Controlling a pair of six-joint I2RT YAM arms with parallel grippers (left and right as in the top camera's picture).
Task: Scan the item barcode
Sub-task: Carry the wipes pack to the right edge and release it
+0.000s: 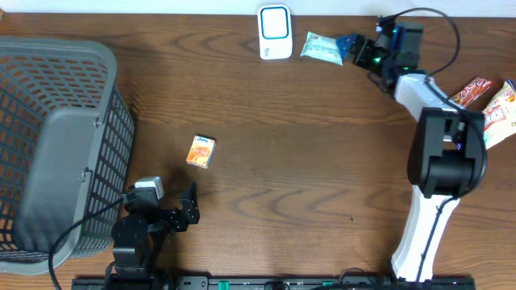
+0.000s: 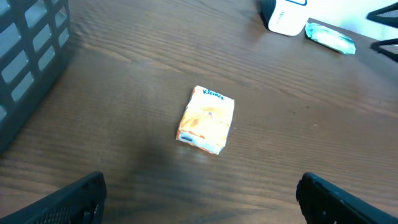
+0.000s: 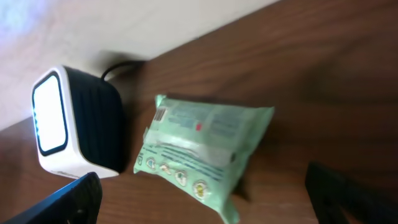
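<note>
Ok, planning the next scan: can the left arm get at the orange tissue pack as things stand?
Probably yes: the left gripper is open, and the orange tissue pack lies alone just ahead of it, nothing between.

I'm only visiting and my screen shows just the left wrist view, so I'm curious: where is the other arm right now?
Observer: The right gripper is at the far side of the table, open, right next to the green pack lying there.
Operator: Does that pack have a barcode?
Observer: Yes. The right wrist view shows a small barcode on its top face, at the end nearest the scanner.
Operator: Anything else around?
Observer: Two snack packets lie at the table's right edge.
</note>
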